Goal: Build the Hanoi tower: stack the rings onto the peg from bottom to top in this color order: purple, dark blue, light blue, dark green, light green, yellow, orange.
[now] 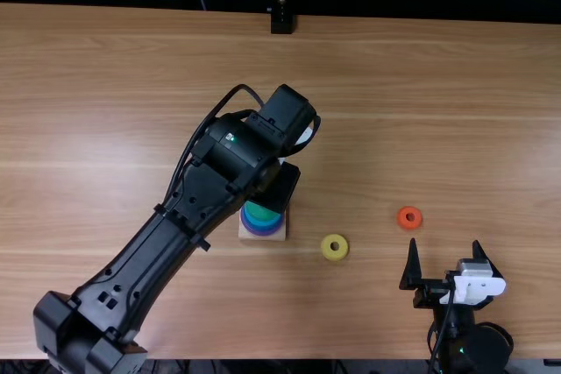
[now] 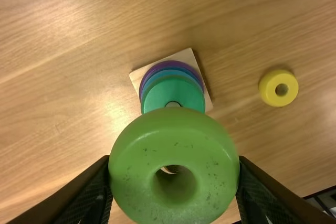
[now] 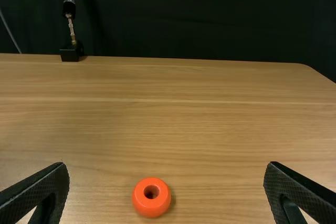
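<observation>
1. Near right, the right gripper [image 1: 444, 241] stands spread and empty.
2. Farther and left, the left gripper [image 2: 175, 183], closest to the peg [image 2: 172, 104], grips the light green ring [image 2: 210, 153]. The peg stands lower; exact alignment I cannot tell.

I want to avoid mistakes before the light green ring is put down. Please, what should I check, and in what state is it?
1. Light green ring held by left gripper: ok.
2. Dark green ring on top of the stack: ok.
3. Both blue rings beneath it: cannot tell, shades not clearly separate.
4. Held ring centred over the peg: cannot tell.
5. Yellow ring and orange ring off the stack: ok.
6. Right gripper away from the stack: ok.
</observation>
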`<state>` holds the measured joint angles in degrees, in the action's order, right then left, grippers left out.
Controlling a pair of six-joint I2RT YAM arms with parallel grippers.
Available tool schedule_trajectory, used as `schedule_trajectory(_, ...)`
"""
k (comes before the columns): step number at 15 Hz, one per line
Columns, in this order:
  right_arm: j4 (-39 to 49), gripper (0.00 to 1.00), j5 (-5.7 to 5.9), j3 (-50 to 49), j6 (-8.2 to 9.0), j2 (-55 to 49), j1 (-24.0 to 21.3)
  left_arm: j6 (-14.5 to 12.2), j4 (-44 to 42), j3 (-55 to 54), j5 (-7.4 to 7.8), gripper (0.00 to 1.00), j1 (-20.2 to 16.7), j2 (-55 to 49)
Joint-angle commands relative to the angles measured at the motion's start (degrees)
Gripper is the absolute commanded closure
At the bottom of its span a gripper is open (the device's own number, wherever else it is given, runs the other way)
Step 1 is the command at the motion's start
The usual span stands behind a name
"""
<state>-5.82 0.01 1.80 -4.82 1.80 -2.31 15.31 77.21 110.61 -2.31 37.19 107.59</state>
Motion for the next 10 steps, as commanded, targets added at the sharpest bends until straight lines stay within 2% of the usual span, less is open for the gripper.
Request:
schedule_trajectory(1,-1.51,0.00,0.52,-0.92,-0.03,-0.92,-0.77,1.14,0.10,1.81,0.72,1.00,0.87,1.48)
schedule_trajectory(4,-1.51,0.00,0.52,-0.92,-0.03,-0.92,-0.77,1.46,-0.01,1.63,0.83,1.00,0.87,1.48)
schedule_trajectory(5,-1.51,0.00,0.62,-0.92,-0.03,-0.92,-0.77,1.46,-0.01,1.54,0.93,0.95,0.78,1.48)
schedule_trajectory(6,-1.51,0.00,0.52,-0.92,-0.03,-0.92,-0.77,1.46,-0.01,1.28,1.46,0.63,0.60,1.48)
schedule_trajectory(7,-1.62,0.00,0.62,-0.92,-0.03,-0.92,-0.77,1.46,0.10,1.19,2.09,0.21,0.43,1.48)
schedule_trajectory(8,-1.51,0.00,0.62,-0.92,-0.03,-0.92,-0.77,1.46,0.10,1.01,2.83,0.00,0.25,1.31)
schedule_trajectory(9,-1.51,0.00,0.62,-0.92,-0.03,-0.92,-0.77,1.46,0.10,0.49,4.10,0.00,0.08,1.13)
schedule_trajectory(10,-1.51,0.00,0.62,-0.92,-0.03,-0.92,-0.77,1.46,0.10,-0.57,4.52,0.00,-0.36,1.13)
